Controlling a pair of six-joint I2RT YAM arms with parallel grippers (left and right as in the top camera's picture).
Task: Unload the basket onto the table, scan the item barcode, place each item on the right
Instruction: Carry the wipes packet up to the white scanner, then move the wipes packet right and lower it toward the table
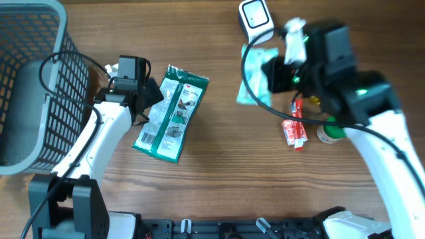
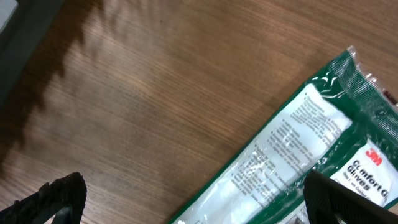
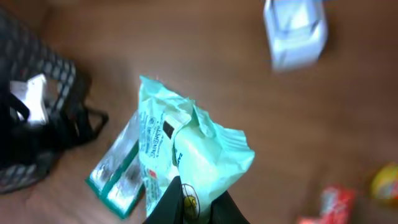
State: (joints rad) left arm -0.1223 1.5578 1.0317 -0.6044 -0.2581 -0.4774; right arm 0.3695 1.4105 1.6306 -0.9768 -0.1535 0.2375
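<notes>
Right hand [image 3: 189, 204] on one mint pouch [image 3: 208, 152]; one scanner [image 3: 293, 30]

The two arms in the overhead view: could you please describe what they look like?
Both have white, rounded shells and black joints. The left arm carries a looping black cable; the left tool is black. The right arm has a bulky black wrist block with green lights and a second cable; the right tool is dark.

Your overhead camera looked straight down on the brown wooden table [image 1: 219, 166]. Both wrist cameras sat closer, sharing the flat green-and-white plastic packet [image 1: 171, 113].
</notes>
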